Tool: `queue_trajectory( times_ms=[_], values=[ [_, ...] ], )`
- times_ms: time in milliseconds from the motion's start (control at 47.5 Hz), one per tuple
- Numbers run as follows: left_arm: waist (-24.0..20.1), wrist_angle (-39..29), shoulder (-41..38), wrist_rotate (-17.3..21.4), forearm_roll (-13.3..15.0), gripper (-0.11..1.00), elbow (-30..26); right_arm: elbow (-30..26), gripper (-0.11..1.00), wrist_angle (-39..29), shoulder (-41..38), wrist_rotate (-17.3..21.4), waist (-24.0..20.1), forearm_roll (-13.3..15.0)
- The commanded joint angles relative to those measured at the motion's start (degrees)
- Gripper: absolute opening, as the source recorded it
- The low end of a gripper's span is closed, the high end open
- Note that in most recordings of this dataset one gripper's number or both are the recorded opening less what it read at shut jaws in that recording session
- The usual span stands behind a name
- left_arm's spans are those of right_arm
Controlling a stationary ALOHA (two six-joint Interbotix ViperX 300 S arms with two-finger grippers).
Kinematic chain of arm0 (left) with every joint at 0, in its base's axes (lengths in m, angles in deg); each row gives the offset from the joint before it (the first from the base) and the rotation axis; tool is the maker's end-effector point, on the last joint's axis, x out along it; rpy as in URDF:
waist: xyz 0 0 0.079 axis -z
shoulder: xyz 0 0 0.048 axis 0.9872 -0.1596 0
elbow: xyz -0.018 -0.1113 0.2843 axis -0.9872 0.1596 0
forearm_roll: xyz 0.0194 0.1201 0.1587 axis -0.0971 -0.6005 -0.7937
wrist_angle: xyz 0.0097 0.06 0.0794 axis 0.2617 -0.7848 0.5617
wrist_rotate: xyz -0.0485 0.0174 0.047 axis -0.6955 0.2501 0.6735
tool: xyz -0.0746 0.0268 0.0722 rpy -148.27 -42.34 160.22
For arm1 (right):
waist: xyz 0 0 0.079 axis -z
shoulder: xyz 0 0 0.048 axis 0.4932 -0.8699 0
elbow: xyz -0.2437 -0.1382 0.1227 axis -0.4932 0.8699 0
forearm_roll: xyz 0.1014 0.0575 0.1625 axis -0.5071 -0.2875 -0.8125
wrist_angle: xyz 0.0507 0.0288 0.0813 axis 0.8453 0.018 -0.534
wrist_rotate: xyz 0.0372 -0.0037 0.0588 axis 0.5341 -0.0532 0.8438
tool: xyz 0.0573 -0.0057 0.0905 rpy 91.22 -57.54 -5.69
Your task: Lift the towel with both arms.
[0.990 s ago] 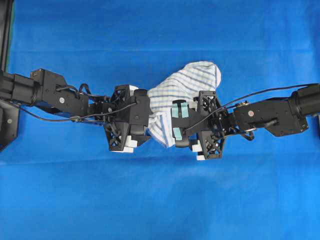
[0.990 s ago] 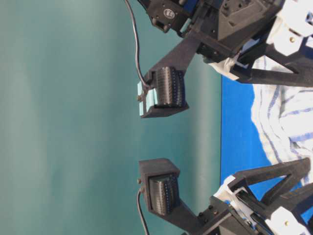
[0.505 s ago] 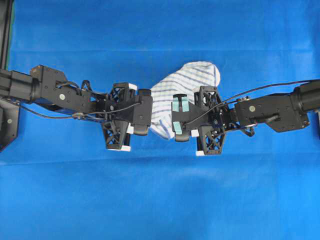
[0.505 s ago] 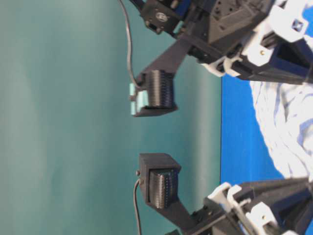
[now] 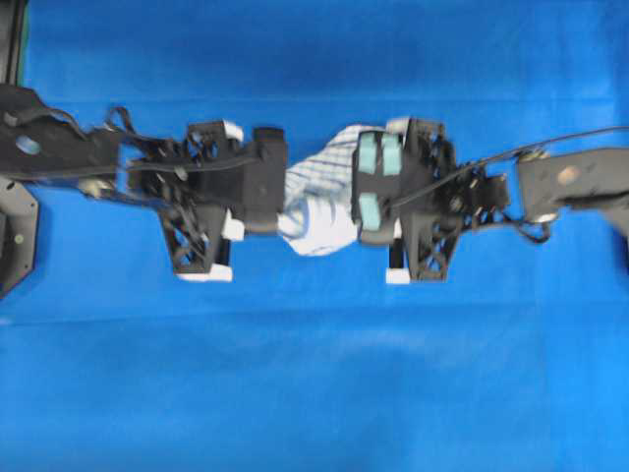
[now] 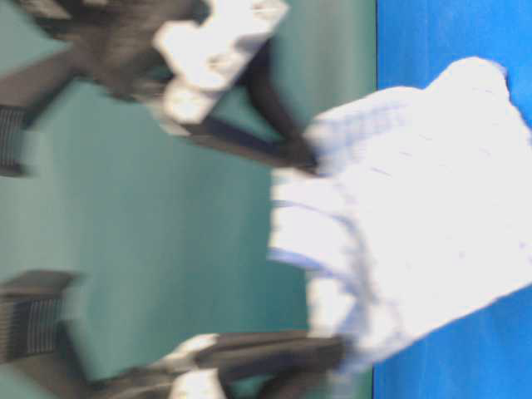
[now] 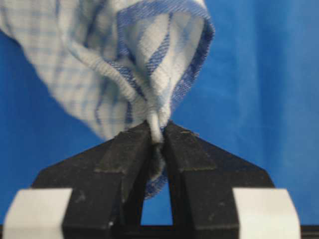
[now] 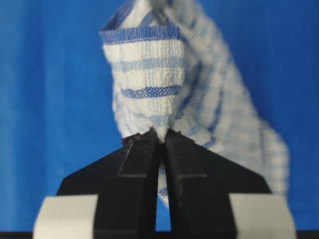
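The towel (image 5: 316, 205), white with blue checks, is bunched between my two grippers at the middle of the overhead view. My left gripper (image 7: 157, 137) is shut on a twisted fold of the towel (image 7: 144, 55), which hangs away from its black fingertips. My right gripper (image 8: 162, 135) is shut on another pinched fold of the towel (image 8: 164, 84). In the overhead view the left gripper (image 5: 283, 202) meets the cloth from the left and the right gripper (image 5: 356, 202), with teal pads, from the right. The blurred table-level view shows the towel (image 6: 407, 208) drawn up between both arms.
The plain blue tablecloth (image 5: 314, 393) covers the whole table. A black stand (image 5: 14, 236) sits at the left edge. Thin black cables (image 5: 580, 138) run along both arms. A teal wall (image 6: 166, 241) fills the background of the table-level view.
Both grippers have shut on the towel and risen toward the overhead camera. The towel, which lay spread wider on the cloth, is now pulled into a narrow bunch between them.
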Motion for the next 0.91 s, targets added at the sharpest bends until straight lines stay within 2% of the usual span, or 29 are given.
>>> queue_trajectory(
  times_ms=[0, 147, 253, 590, 737, 884],
  values=[
    [-0.2, -3.4, 4.7, -0.4, 0.1, 0.07, -3.9, -3.9, 0.03, -3.1, 3.6, -0.1, 0.1, 0.4],
    [-0.4, -8.7, 8.4, -0.6, 0.1, 0.07, -7.9, -8.5, 0.03, -7.9, 6.5, -1.3, 0.1, 0.6],
    [-0.8, -12.0, 10.3, -0.7, 0.1, 0.07, -11.2, -12.0, 0.03, -10.9, 7.9, -3.8, 0.1, 0.6],
    [-0.8, -21.5, 11.8, -0.7, -0.3, 0.07, -22.1, -24.3, 0.03, -21.0, 9.3, -7.7, -0.6, 0.4],
    [-0.8, -24.0, 12.0, -0.7, -0.3, 0.07, -26.4, -29.3, 0.03, -24.8, 9.3, -8.7, -1.1, 0.4],
    [-0.9, -24.7, 12.4, -0.7, -0.3, 0.07, -29.8, -31.7, 0.03, -25.9, 9.4, -9.0, -2.2, 0.4]
  ],
)
